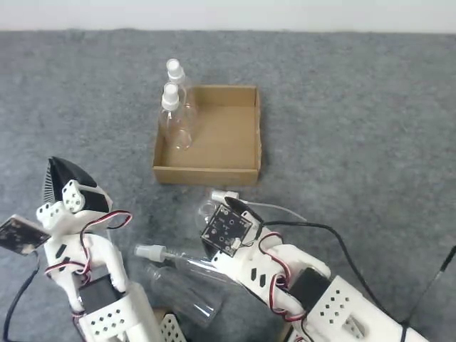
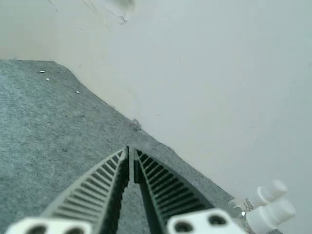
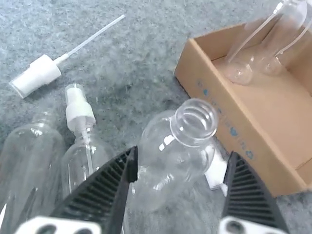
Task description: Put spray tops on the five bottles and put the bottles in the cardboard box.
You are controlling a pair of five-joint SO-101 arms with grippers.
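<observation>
The left claw (image 2: 131, 157) is on the far left of the counter (image 1: 370, 107). Its ribbed jaws are pinched nearly together on nothing and point off toward the wall. Next to the right, two bottles lie on their sides. The capped bottle (image 1: 187, 263) already wears its white sprayer, while the bare bottle (image 1: 182, 296) just beside it has none. Farther back sits the cardboard box (image 1: 214, 173), with two finished bottles (image 1: 175, 107) standing in its left corner, tops on.

In front of the box is the open-necked bottle (image 3: 187, 141), which seems to stand mouth up, close to the box wall. The right claw (image 3: 183, 155) is spread wide on either side of it. One finger is near the glassy side and the other is clearly apart, so nothing is gripped yet. To the right of that bottle lies a loose spray top (image 1: 226, 194), its thin tube trailing across the counter.

As I judge it, two bottles are done, one is capped but not boxed, and two are still bare. The step in hand looks like securing the open bottle for capping. The next move calls for the right claw to close gently around the body (clear plastic may slip or tip) and hold it steady. The idle left claw can then fetch the loose top and feed its tube down the neck.
</observation>
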